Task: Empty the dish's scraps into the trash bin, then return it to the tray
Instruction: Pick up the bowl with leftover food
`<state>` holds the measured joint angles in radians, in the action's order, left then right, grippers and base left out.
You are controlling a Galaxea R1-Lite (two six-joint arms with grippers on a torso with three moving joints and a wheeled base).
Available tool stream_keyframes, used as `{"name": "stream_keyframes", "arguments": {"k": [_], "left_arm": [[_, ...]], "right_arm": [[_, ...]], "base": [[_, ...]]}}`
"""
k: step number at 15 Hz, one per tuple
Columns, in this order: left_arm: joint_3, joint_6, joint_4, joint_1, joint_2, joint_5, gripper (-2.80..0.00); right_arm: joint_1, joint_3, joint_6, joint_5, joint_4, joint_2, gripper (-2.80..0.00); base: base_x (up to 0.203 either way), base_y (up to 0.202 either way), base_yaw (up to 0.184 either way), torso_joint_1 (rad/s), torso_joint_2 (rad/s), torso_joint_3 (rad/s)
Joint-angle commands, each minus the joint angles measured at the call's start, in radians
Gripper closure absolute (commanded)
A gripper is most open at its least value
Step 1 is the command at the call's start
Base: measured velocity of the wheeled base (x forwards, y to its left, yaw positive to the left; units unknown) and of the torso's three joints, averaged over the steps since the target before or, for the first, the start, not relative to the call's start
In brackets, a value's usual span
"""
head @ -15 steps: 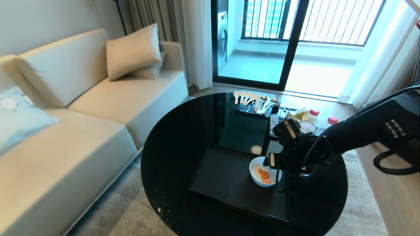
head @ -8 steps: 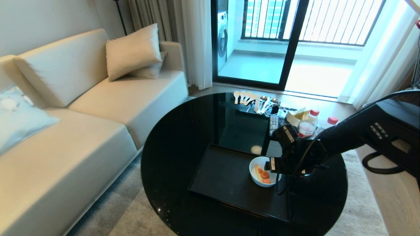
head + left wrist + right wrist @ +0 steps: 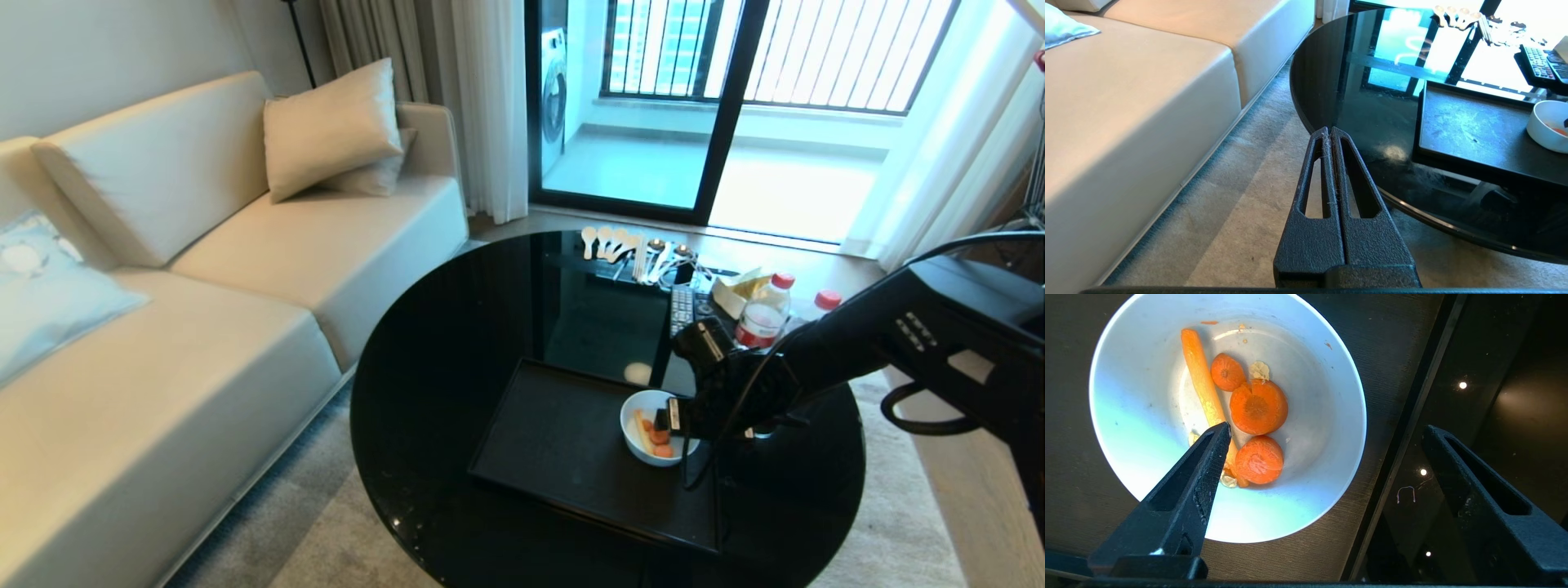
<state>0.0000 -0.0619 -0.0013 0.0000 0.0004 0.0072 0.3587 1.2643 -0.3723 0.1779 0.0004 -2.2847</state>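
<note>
Dish (image 3: 645, 425), a small white ceramic bowl, sits at the right end of a black tray (image 3: 555, 445) on a round glossy black table (image 3: 441, 367), with carrot scraps (image 3: 658, 438) lying in its bottom: round orange slices, one long orange strip and a few pale bits. From the left of the head view, a cream sofa (image 3: 204, 327) with cushions runs along the wall, and a pale carpet (image 3: 326, 523) lies between it and the table. The left gripper (image 3: 1329, 134) hangs low over that carpet beside the table's edge, fingers pressed together and holding nothing. At the table's far side lie white spoons (image 3: 604, 242), a remote control (image 3: 681, 308) and two red-capped bottles (image 3: 766, 314). The right gripper (image 3: 1327, 433) reaches in from the right and hovers above the dish with its fingers spread wide: the wrist view shows one finger (image 3: 1200, 477) over the bowl's inside near the scraps, the other (image 3: 1474, 490) outside, over the table beyond the tray's rim, so the bowl's near wall lies between them. Neither finger can be seen to touch the bowl.
</note>
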Motion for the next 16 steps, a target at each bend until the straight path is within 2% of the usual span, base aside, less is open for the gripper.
{"name": "stream_keyframes", "arguments": {"k": [1, 16], "left_arm": [[0.000, -0.001, 0.000, 0.000, 0.000, 0.000, 0.00], [0.000, -0.001, 0.000, 0.000, 0.000, 0.000, 0.00]], "right_arm": [[0.002, -0.002, -0.002, 0.000, 0.000, -0.002, 0.00], [0.008, -0.053, -0.005, -0.001, 0.003, 0.004, 0.00]], "base": [[0.000, 0.000, 0.000, 0.000, 0.00, 0.000], [0.000, 0.000, 0.000, 0.000, 0.00, 0.000]]}}
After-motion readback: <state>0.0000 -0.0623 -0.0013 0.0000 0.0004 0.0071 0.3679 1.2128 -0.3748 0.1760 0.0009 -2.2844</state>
